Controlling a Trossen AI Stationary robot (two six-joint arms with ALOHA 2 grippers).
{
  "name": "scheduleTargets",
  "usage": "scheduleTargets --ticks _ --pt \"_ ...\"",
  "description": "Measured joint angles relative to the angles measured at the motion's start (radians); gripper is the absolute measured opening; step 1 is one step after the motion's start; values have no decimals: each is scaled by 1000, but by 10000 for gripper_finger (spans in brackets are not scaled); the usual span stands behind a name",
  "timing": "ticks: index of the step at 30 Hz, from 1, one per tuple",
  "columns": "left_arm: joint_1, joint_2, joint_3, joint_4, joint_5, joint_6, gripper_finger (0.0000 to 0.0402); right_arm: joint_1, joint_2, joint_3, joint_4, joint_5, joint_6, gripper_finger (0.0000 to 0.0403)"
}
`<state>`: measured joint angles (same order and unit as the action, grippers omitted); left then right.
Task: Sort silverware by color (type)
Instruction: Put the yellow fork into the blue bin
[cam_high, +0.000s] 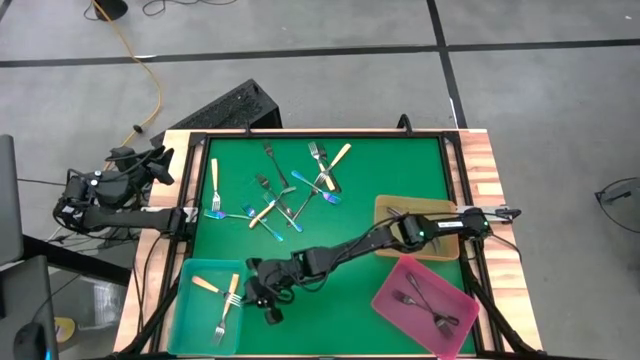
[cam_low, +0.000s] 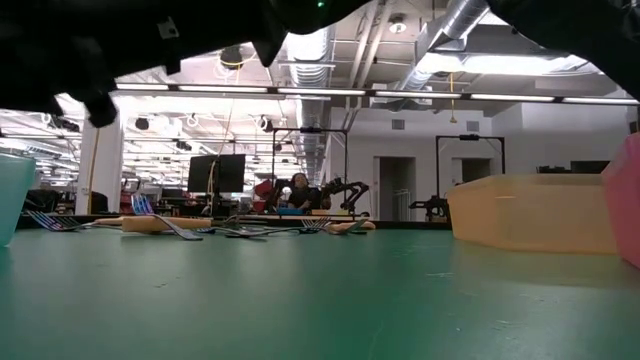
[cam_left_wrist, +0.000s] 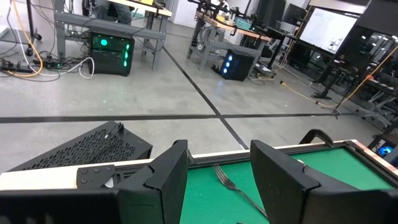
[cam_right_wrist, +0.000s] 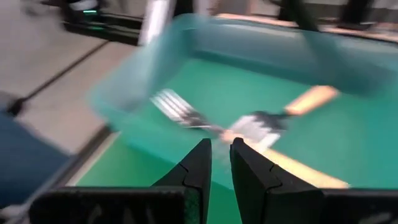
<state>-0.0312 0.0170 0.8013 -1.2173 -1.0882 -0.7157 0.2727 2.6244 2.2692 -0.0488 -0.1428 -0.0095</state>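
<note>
Right now the green felt-like mat (cam_high: 400, 170) fills the wood-edged table, w/ three plastic trays at the near side: teal tray (cam_high: 190, 300), pink tray (cam_high: 420, 300), tan tray (cam_high: 395, 212).

Right gripper (cam_high: 268, 300) sits just beside the teal tray's inner wall; its fingers are narrow, almost together, and nothing shows between them. That tray holds two cream-handled forks (cam_high: 228, 300). The pink tray holds dark metal forks (cam_high: 425, 305). The tan tray is mostly hidden under the arm, prob. one fork in it.

Left gripper (cam_left_wrist: 217, 180) is parked off the table's far left corner, fingers part open, holding nothing.

Unsorted silverware pile (cam_high: 290, 190) lies mid-mat: slim shiny forks, cream, dark and iridescent blue, crossed over each other.

Risks:
- Overlapped tines could snag, so one pick drags a neighbour.
- Thin, smooth handles lying flat may slip from narrow pads.
- The arm sweeping low could clip the teal tray's wall and shove it.
</note>
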Motion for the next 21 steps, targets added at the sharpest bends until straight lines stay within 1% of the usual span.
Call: scheduleTargets --ticks 3,6,8,10,14,21 --pt "0 0 0 0 0 0 158 -13 0 0 9 89 1 82" --pt "0 0 0 0 0 0 158 -25 0 0 6 116 25 82" --pt "0 0 0 0 0 0 158 -29 0 0 -9 112 51 82" --pt "0 0 0 0 0 0 158 -26 0 0 -25 75 53 82" --pt "0 0 0 0 0 0 158 2 0 0 -28 6 -19 82" --pt "0 0 0 0 0 0 158 38 -1 0 -27 2 -117 81"
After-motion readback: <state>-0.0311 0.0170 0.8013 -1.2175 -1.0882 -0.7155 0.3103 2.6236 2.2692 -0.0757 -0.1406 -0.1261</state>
